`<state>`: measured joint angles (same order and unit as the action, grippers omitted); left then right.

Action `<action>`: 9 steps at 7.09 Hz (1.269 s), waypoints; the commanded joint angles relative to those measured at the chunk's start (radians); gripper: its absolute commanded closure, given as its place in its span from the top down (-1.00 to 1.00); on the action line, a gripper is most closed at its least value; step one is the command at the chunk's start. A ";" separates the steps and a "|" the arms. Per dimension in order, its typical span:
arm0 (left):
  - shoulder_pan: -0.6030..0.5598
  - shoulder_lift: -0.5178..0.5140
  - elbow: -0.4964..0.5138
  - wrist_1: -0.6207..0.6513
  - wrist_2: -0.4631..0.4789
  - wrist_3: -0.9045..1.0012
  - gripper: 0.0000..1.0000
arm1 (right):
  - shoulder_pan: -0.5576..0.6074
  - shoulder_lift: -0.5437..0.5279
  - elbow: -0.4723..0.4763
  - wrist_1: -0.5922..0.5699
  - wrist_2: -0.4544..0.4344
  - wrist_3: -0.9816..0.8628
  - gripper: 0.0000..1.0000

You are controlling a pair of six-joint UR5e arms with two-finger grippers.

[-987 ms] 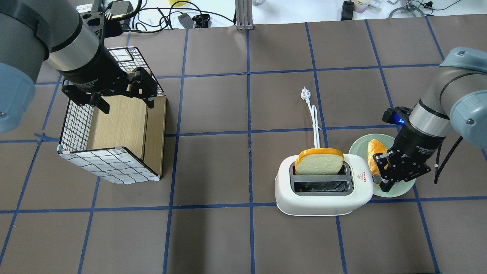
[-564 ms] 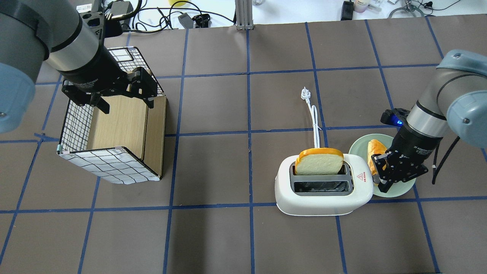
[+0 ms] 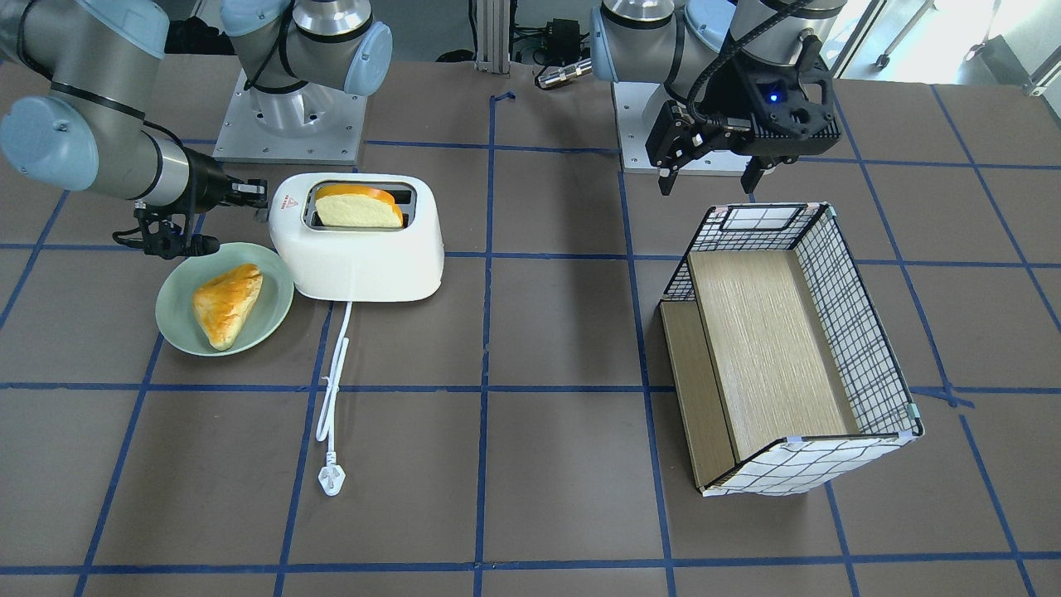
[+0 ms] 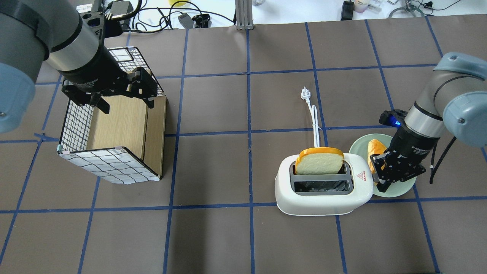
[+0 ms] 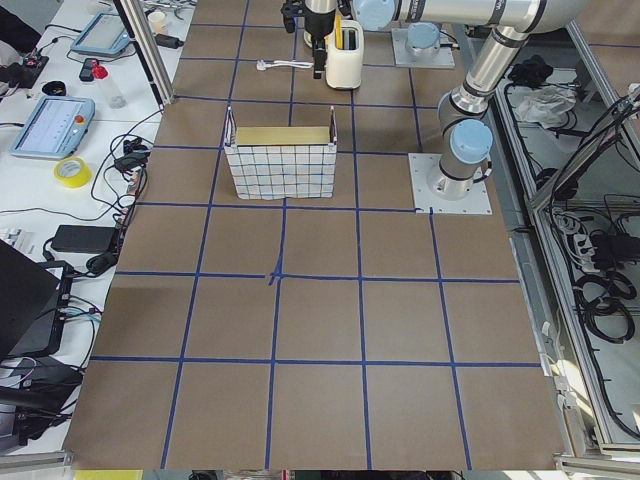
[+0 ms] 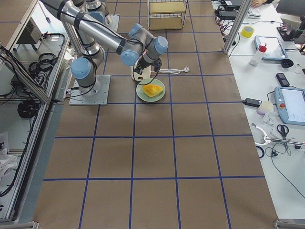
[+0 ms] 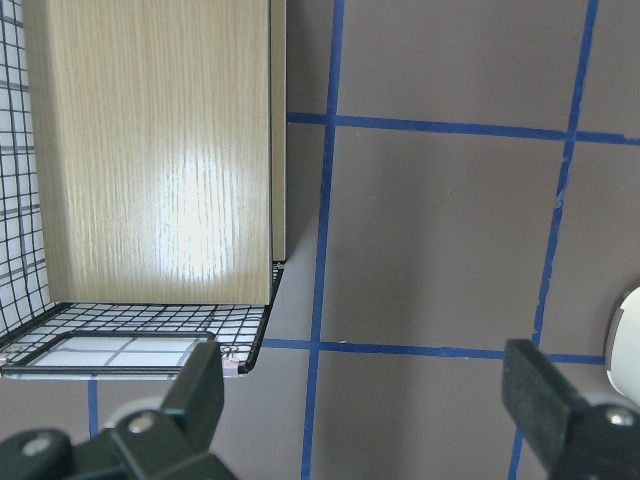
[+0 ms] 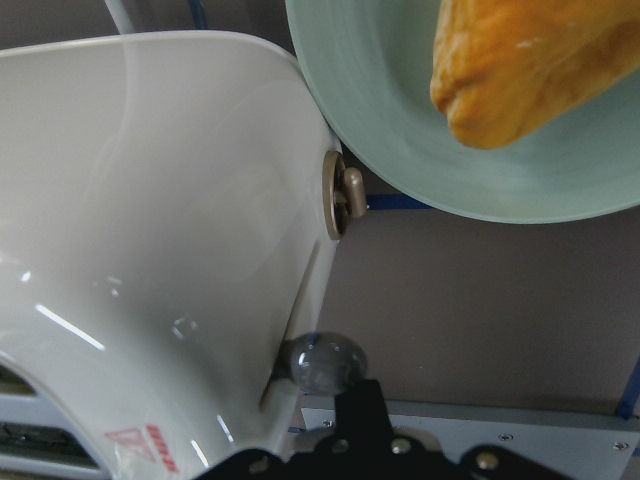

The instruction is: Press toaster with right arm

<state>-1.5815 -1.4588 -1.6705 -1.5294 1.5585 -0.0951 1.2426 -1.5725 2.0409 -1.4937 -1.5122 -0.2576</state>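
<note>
The white toaster (image 4: 323, 190) stands right of the table's middle, with a bread slice (image 4: 319, 163) upright in its far slot. It also shows in the front-facing view (image 3: 356, 249). My right gripper (image 4: 381, 183) is shut and empty, low beside the toaster's right end, over the green plate's (image 4: 401, 187) edge. In the right wrist view its tip (image 8: 362, 402) sits just behind the toaster's lever knob (image 8: 320, 362), and I cannot tell if they touch. A round dial (image 8: 340, 195) sits further along that end. My left gripper (image 4: 127, 105) is open and empty above the wire basket (image 4: 110, 167).
A golden pastry (image 3: 225, 303) lies on the plate, which touches the toaster's end. The toaster's white cord (image 4: 315, 121) and plug (image 4: 305, 93) trail away toward the far side. The basket holds a wooden board (image 4: 121, 125). Clutter lies beyond the table's far edge.
My right arm has shifted slightly down. The left arm, toaster, bread and plate have not moved.
</note>
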 commanded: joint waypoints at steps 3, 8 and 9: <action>0.000 0.000 0.000 0.000 0.000 0.000 1.00 | -0.002 0.020 0.005 -0.028 0.001 0.000 -1.00; 0.000 0.000 0.000 0.000 0.000 0.000 1.00 | -0.002 0.037 0.024 -0.071 0.001 0.000 -1.00; 0.000 0.000 0.000 0.000 0.000 0.000 1.00 | -0.002 0.038 0.024 -0.071 0.001 0.000 -1.00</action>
<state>-1.5816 -1.4588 -1.6705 -1.5294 1.5586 -0.0951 1.2410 -1.5357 2.0645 -1.5634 -1.5110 -0.2577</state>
